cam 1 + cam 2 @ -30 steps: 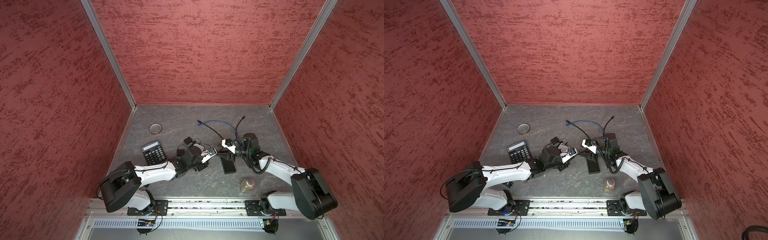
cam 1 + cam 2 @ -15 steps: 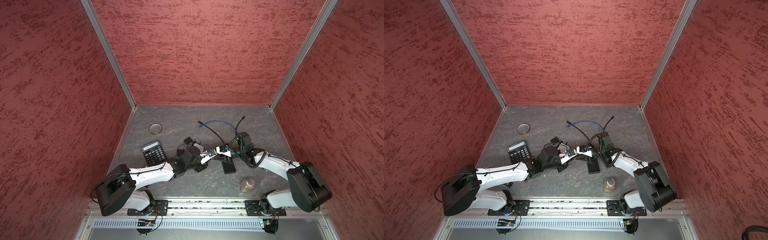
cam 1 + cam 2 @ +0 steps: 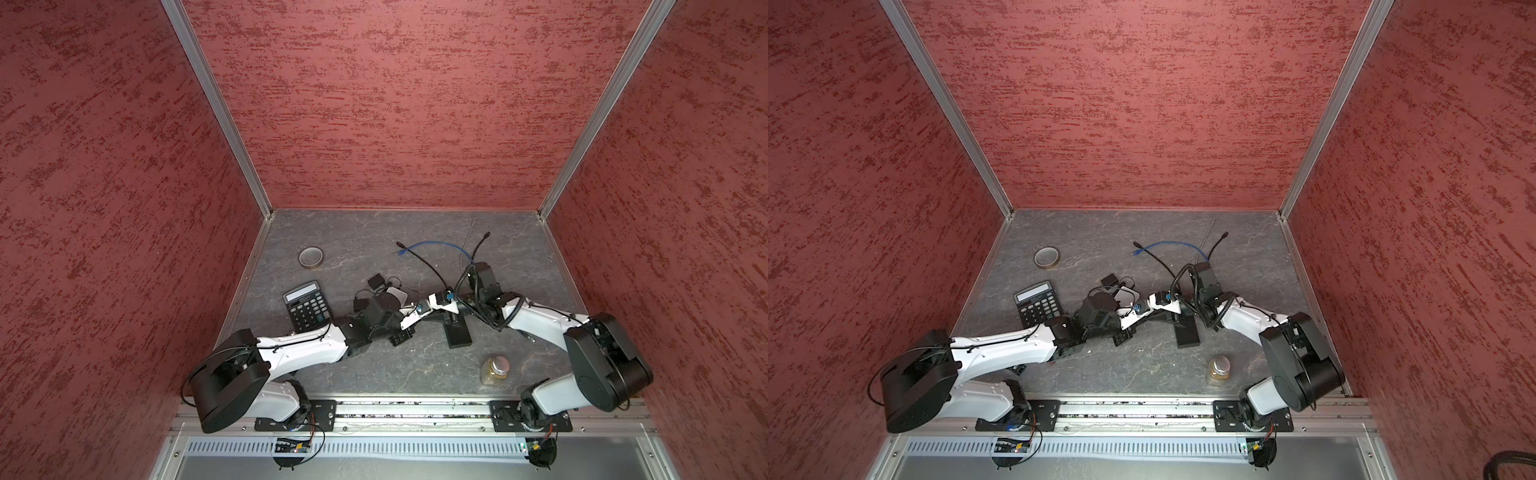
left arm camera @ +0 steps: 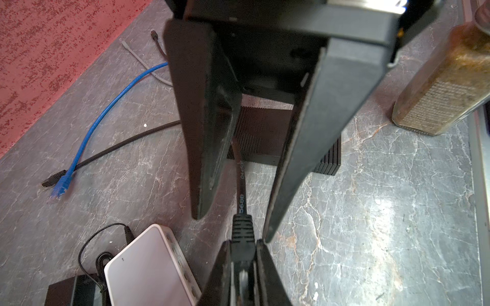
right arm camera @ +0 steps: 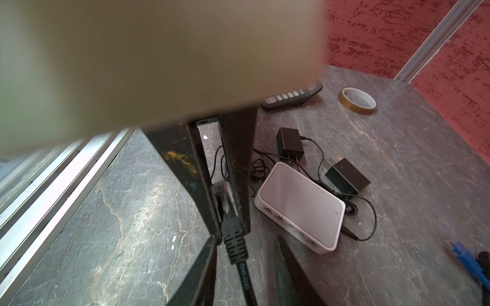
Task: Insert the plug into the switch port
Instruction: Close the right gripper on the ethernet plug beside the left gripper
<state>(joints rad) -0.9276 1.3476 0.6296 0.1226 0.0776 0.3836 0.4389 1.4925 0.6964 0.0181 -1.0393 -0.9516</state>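
My left gripper (image 4: pixel 242 254) is shut on the black cable's plug (image 4: pixel 241 233), held well above the table. The plug's clear tip (image 5: pixel 221 196) sits between the left fingers (image 5: pixel 238 159). My right gripper (image 5: pixel 245 239) faces it tip to tip, open, its jaws straddling the ribbed boot and cable (image 5: pixel 245 278) with a gap on both sides. In both top views the grippers (image 3: pixel 419 309) (image 3: pixel 438 301) meet mid-table. The white switch (image 5: pixel 299 204) lies flat beside them, its row of ports (image 5: pixel 289 227) facing the right wrist camera. It also shows in the left wrist view (image 4: pixel 148 267) and a top view (image 3: pixel 1127 296).
A black block (image 3: pixel 457 332) sits under the right gripper, a brown jar (image 3: pixel 494 370) near the front. Calculator (image 3: pixel 307 305) and tape roll (image 3: pixel 311 257) lie to the left. A blue cable (image 3: pixel 432 246) and thin leads lie behind. Two black adapters (image 5: pixel 290 143) (image 5: pixel 347 176) sit by the switch.
My right gripper has swung left to meet the left gripper and its jaws have narrowed around the cable behind the plug. The left gripper has kept its grip, barely moving.
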